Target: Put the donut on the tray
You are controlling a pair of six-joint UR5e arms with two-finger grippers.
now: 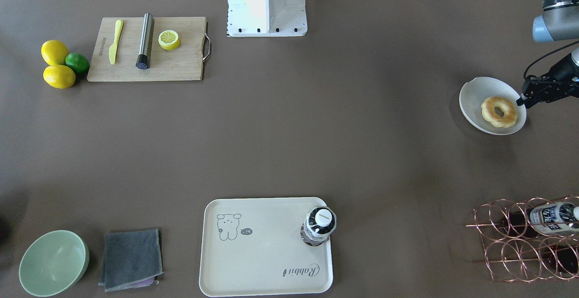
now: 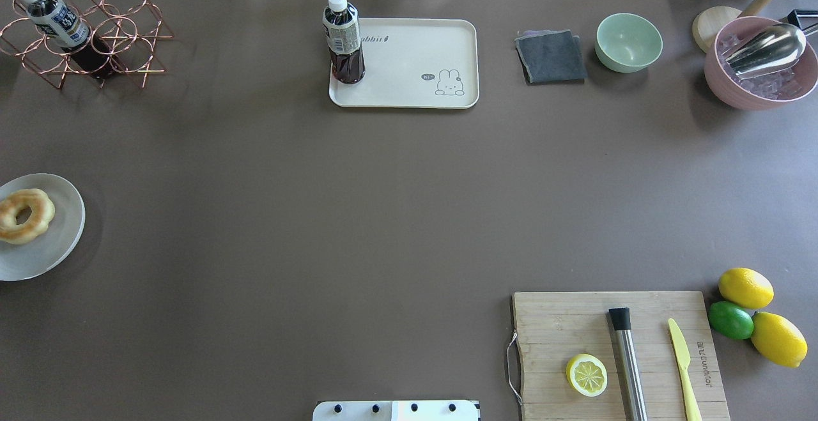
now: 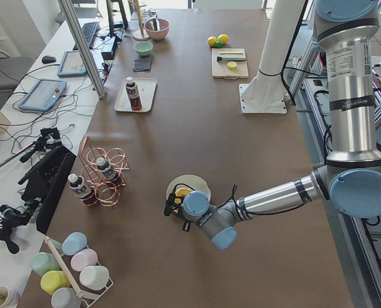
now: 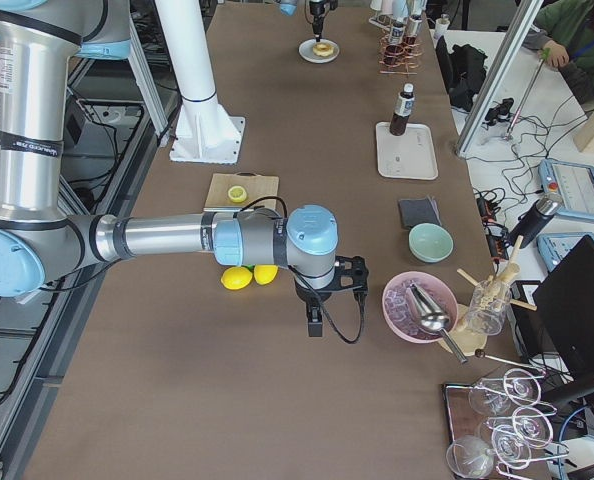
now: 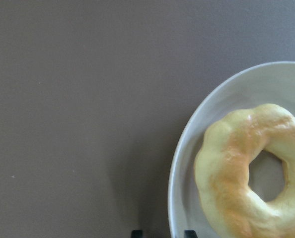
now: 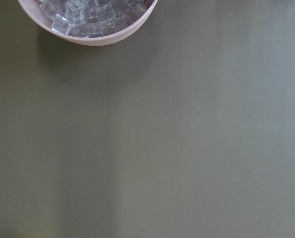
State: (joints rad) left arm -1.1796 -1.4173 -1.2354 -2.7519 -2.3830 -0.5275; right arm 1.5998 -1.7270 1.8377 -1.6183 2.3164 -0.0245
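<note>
While the donut lies flat in the white bowl, it is well apart from the tray, off toward the robot's left and nearer the robot's base. The left gripper hangs at the bowl's rim on the side facing away from the tray. In its wrist view two dark fingertips show slightly parted, with nothing held between them. A dark drink bottle stands upright on the tray, in the corner nearest the bowl. The right gripper points down well off to the tray's other side, near a pink bowl of ice. Its jaws are wide apart.
</note>
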